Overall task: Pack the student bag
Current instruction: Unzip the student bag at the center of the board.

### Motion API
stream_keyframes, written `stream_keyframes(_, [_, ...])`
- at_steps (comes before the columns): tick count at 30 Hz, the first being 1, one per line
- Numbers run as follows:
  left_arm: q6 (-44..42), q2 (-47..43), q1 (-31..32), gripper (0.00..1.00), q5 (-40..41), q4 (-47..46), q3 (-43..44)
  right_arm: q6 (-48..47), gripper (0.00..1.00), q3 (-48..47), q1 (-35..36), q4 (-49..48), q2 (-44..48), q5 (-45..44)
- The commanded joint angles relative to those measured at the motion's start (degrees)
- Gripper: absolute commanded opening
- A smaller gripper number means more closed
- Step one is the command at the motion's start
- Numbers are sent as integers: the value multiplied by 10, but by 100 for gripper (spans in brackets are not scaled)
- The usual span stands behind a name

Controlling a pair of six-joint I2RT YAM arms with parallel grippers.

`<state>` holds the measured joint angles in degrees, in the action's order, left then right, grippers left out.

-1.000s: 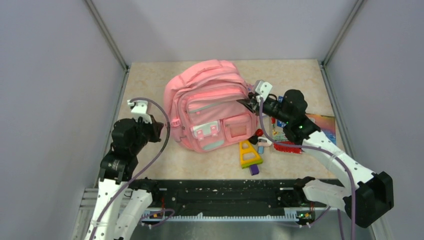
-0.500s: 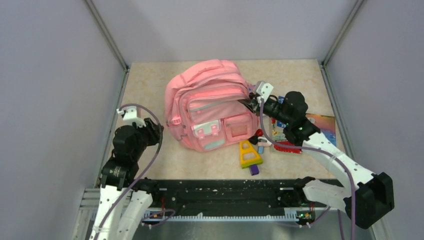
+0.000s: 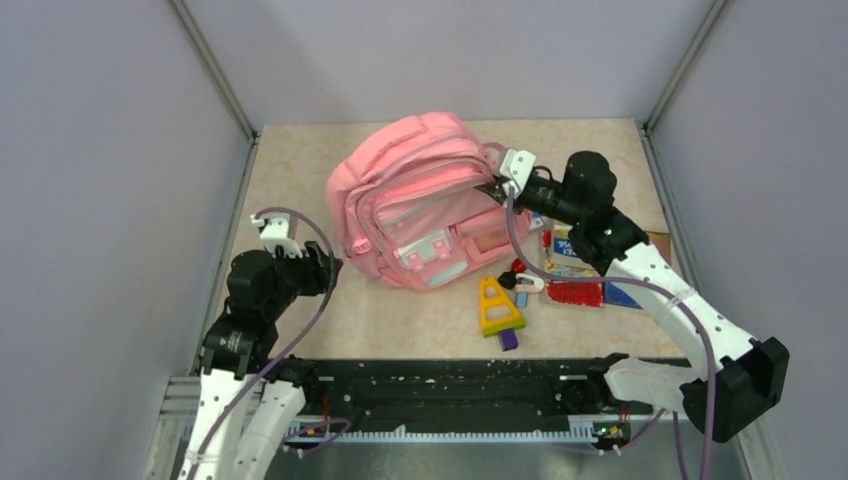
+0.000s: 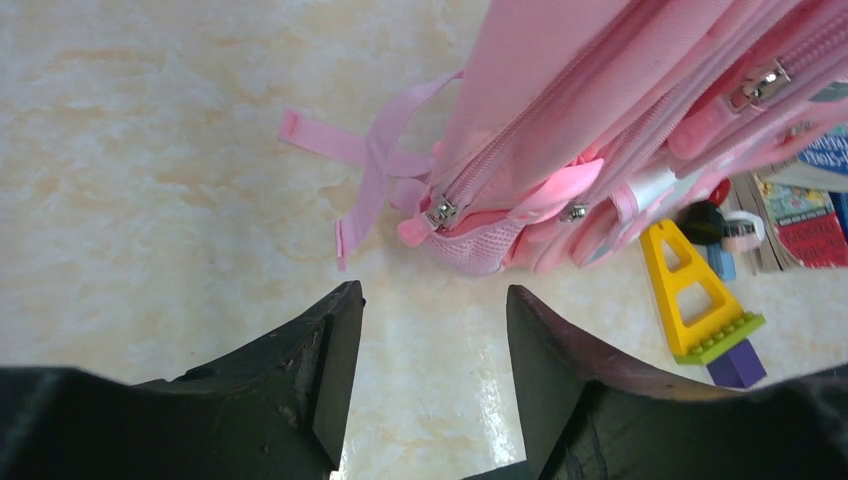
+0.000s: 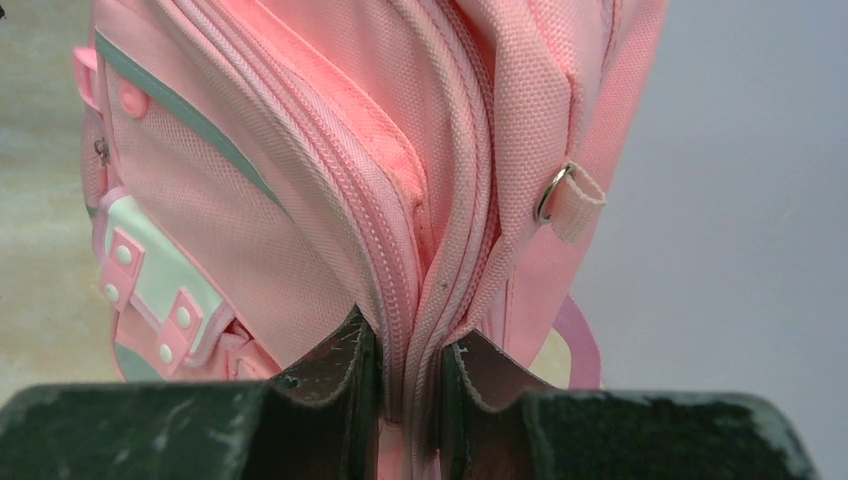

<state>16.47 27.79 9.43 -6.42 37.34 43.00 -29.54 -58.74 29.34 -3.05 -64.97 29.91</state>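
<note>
The student bag (image 3: 420, 205), a large pink backpack, lies in the middle of the table with its front pockets up. My right gripper (image 3: 497, 188) is shut on the zippered seam at the bag's right side and holds that edge up. In the right wrist view the fingers (image 5: 345, 365) pinch the pink zipper band of the bag (image 5: 300, 200). My left gripper (image 3: 325, 268) stands open over bare table just off the bag's lower left corner. Nothing is between its fingers (image 4: 330, 340). A zipper pull (image 4: 440, 212) and a loose strap (image 4: 365, 175) lie ahead of it.
A yellow triangular block (image 3: 497, 303) with a purple piece (image 3: 508, 340) lies in front of the bag. Books (image 3: 585, 250), a red toothed item (image 3: 573, 293) and a small red and black thing (image 3: 517, 268) lie under my right arm. Walls close in three sides.
My left gripper has opened and now stands a little off the bag's left corner. My right gripper has risen a little with the seam, and the bag has tilted slightly with it.
</note>
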Motion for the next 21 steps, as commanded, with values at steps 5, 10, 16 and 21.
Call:
stream_keyframes(5, [-64,16,-2,56,-143,-32,17,-176,0,-198,-5,185,-20,30])
stream_keyframes(10, [-64,19,-2,56,-210,-58,-3,-191,0,-247,-5,235,-23,39])
stream_keyframes(16, [-4,9,-1,52,-278,-147,-65,-124,0,-243,-5,178,1,38])
stream_keyframes(21, [15,-22,-1,49,-197,-165,-90,-77,0,-207,-5,109,31,26])
